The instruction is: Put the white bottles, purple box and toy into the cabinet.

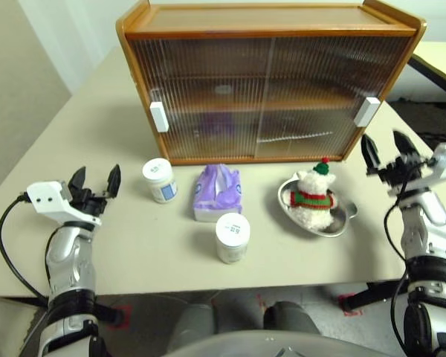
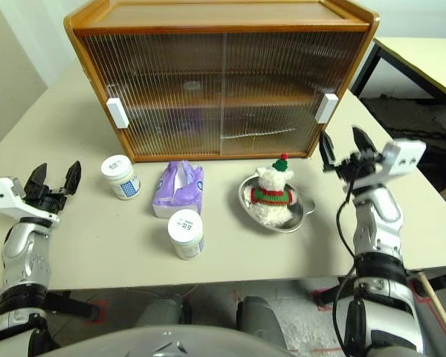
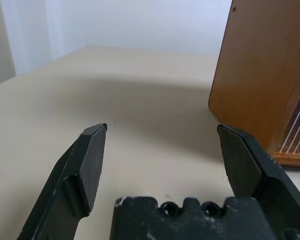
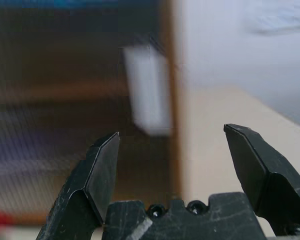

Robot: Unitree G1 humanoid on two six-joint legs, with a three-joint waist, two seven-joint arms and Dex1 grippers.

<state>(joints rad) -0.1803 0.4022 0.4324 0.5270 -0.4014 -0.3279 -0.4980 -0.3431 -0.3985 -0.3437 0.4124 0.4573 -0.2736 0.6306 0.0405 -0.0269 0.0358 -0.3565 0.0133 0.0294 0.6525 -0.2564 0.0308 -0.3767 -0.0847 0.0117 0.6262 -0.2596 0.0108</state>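
Currently: left pincer [image 1: 95,182] and right pincer [image 1: 386,153], both spread, empty, above tabletop [image 1: 119,245]. Cabinet [image 1: 267,82] at 12 o'clock, doors closed. Bottles: two [image 1: 160,180] [image 1: 232,237]. Box [image 1: 218,192]: one, centre. Toy [image 1: 313,199]: one, in bowl [image 1: 340,223]. Risk: loading fails unless a door slides open; bowl may drag along.

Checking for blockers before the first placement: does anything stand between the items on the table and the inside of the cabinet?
Yes. Both ribbed sliding doors of the cabinet are shut across its front, closing it off from the white bottles, purple box and toy. Both grippers hang open and empty.
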